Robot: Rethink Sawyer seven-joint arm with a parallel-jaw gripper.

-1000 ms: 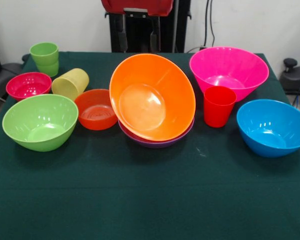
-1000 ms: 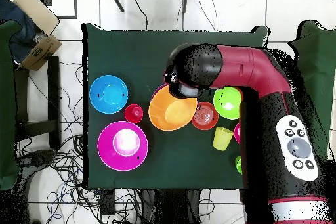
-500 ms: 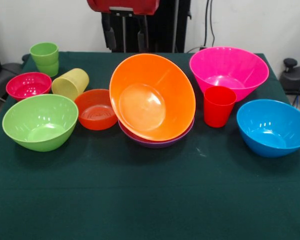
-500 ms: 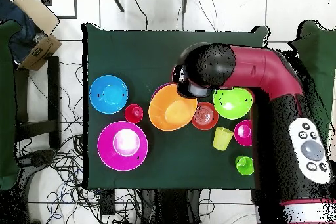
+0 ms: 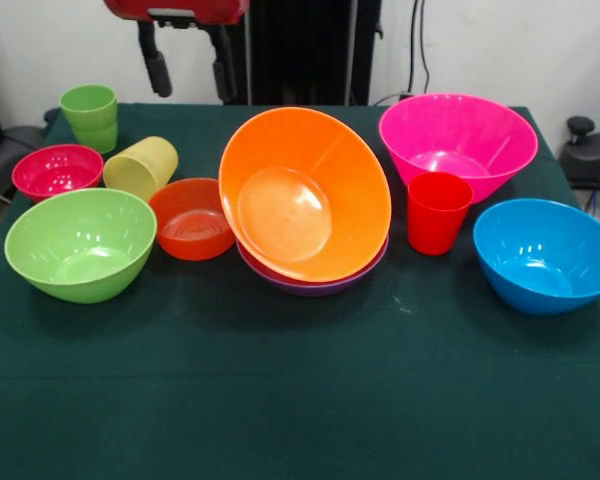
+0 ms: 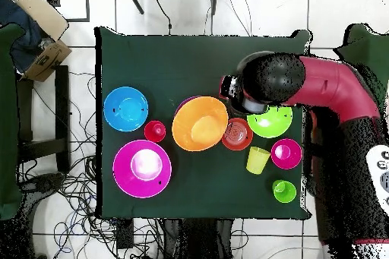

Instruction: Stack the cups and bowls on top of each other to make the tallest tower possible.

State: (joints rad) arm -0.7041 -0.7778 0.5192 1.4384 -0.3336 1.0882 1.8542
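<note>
Glossy plastic tableware crowds a green-clothed counter: a large orange bowl tilts in a purple bowl at centre, with a red cup upright just right of it. The red arm's tool hangs raised left of centre, its two dark fingers spread apart and empty, much higher than the lime-green bowl and the pale yellow cup lying on its side.
</note>
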